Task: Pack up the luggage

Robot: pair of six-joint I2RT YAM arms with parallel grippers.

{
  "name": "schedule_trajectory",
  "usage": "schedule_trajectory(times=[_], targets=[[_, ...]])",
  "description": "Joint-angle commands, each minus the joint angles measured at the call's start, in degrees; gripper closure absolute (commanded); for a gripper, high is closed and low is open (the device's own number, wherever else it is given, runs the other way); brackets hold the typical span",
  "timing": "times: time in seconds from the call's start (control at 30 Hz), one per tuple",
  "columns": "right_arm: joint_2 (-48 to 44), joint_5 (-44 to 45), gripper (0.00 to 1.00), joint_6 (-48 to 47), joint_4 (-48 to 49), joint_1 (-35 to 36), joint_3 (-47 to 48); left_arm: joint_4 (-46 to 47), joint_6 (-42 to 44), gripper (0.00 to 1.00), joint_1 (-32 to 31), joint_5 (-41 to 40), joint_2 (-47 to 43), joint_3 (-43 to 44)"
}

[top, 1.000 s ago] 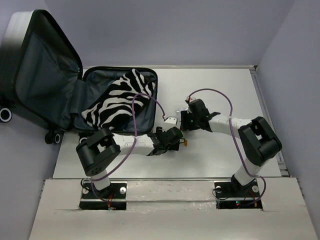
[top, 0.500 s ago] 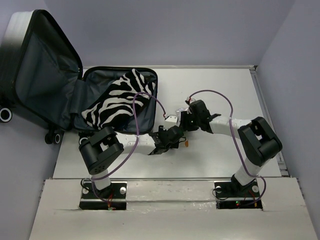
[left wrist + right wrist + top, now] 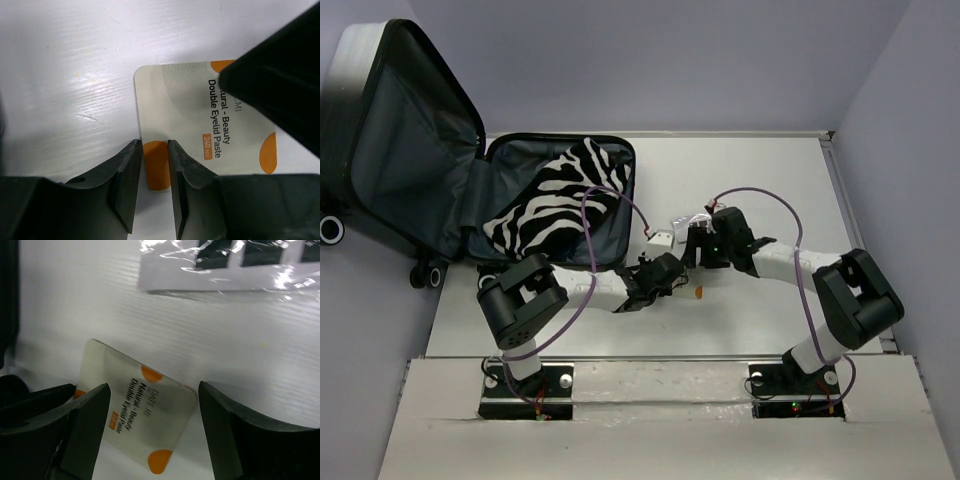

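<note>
White tabletop [image 3: 770, 170] between lilac walls [image 3: 670, 60] carries an eyelid-paste packet [image 3: 185, 107], the left gripper [image 3: 155, 145] narrowly parted over its edge, the right gripper [image 3: 152, 390] spread wide.

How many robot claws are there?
2. The left gripper, jaws narrowly apart, sits at one corner of the packet; the right gripper spreads wide over it. None looks hidden.

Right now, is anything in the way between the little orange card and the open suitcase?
The left arm is in the way, about between the card and the luggage. The luggage is open, with a zebra-print cloth inside.
</note>
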Motion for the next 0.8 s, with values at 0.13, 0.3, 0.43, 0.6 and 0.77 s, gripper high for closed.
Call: schedule_trajectory(times=[0.13, 0.3, 0.43, 0.6, 0.77], targets=[[-7.7, 11.0, 0.21, 1.5, -7.3, -0.8, -4.7, 1.0, -0.2, 0.6, 0.1, 0.5, -1.6, -2.7], [-7.7, 2.6, 0.27, 4.0, -4.9, -0.8, -8.4, 2.3, -0.5, 0.63, 0.2, 1.2, -1.2, -3.4], [-5.7, -6.1, 0.29, 7.6, 2.6, -0.8, -11.0, 3.1, -0.6, 0.65, 0.2, 1.6, -0.9, -3.4], [-4.0, -11.0, 0.33, 10.8, 9.2, -0.8, -12.8, 3.7, -0.6, 0.74, 0.1, 1.7, -0.9, -3.4], [-2.0, -14.0, 0.4, 14.4, 17.3, -0.8, -14.9, 5.2, -0.7, 0.94, 0.1, 1.1, -1.6, -4.5]])
